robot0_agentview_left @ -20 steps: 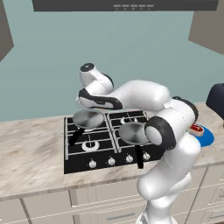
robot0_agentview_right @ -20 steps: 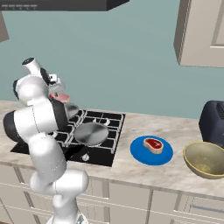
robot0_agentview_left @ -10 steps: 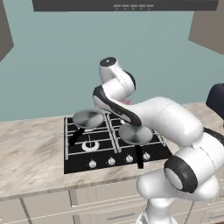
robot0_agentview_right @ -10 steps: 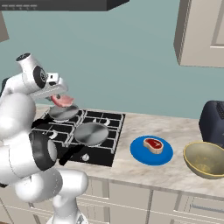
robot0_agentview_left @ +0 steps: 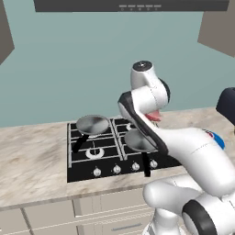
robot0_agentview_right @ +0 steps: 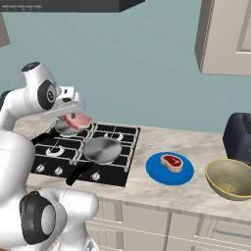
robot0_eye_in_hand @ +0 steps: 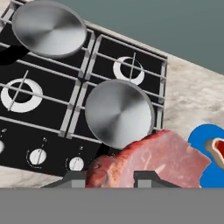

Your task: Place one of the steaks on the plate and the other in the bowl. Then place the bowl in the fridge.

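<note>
My gripper (robot0_eye_in_hand: 111, 180) is shut on the pale pink steak (robot0_eye_in_hand: 157, 159), which hangs in the air over the stove's front right burner area. From the sides, the steak (robot0_agentview_right: 78, 120) droops under the gripper (robot0_agentview_right: 72, 109) above the cooktop, and a pink edge of the steak (robot0_agentview_left: 154, 116) peeks out behind the arm. The deeper red steak (robot0_agentview_right: 171, 162) lies on the blue plate (robot0_agentview_right: 162, 175) on the counter right of the stove. The plate (robot0_eye_in_hand: 205, 135) is to the right of the gripper. Further right stands the yellowish-olive bowl (robot0_agentview_right: 230, 179), with nothing in it.
A black gas cooktop (robot0_agentview_right: 49, 157) carries two grey frying pans, one at the front right (robot0_agentview_right: 102, 149) and one at the back left (robot0_agentview_left: 92, 124). A dark toaster (robot0_agentview_right: 239, 137) stands behind the bowl. Wall cabinets (robot0_agentview_right: 225, 34) hang above the right counter.
The arm has swung from the stove's back left toward the right, carrying the pale pink steak closer to the plate side.
</note>
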Robot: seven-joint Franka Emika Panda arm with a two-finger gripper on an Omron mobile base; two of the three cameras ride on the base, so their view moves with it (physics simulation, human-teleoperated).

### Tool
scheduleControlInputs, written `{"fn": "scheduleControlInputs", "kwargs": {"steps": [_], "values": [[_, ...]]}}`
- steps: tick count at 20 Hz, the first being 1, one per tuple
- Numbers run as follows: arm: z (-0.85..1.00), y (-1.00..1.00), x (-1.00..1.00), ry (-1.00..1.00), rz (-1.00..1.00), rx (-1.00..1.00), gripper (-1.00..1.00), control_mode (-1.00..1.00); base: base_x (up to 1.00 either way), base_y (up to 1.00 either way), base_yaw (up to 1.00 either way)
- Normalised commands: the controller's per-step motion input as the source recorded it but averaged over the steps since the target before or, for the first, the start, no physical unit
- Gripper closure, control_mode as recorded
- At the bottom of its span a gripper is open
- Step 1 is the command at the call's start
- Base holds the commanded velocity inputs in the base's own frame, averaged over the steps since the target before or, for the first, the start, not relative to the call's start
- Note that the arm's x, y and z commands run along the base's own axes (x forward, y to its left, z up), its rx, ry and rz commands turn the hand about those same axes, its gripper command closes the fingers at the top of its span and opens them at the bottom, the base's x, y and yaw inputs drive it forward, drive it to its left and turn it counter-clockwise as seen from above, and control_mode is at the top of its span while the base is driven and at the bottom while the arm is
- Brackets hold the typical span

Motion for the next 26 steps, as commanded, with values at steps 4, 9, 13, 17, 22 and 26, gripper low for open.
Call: {"fn": "scheduleControlInputs", "kwargs": {"steps": [4, 9, 13, 17, 22, 26], "values": [[-0.2, -0.76, -0.34, 0.0, 0.0, 0.0, 1.0, -1.0, 0.0, 0.0, 0.0], [-0.11, -0.8, -0.32, 0.0, 0.0, 0.0, 1.0, -1.0, 0.0, 0.0, 0.0], [-0.04, -0.89, -0.27, 0.0, -0.03, -0.01, 1.0, -1.0, 0.0, 0.0, 0.0], [-0.02, -0.9, -0.18, 0.0, -0.03, 0.0, 1.0, -1.0, 0.0, 0.0, 0.0], [0.0, -0.87, -0.12, 0.0, -0.03, 0.0, 1.0, -1.0, 0.0, 0.0, 0.0], [0.0, -0.84, -0.11, 0.0, -0.03, 0.0, 1.0, -1.0, 0.0, 0.0, 0.0]]}}
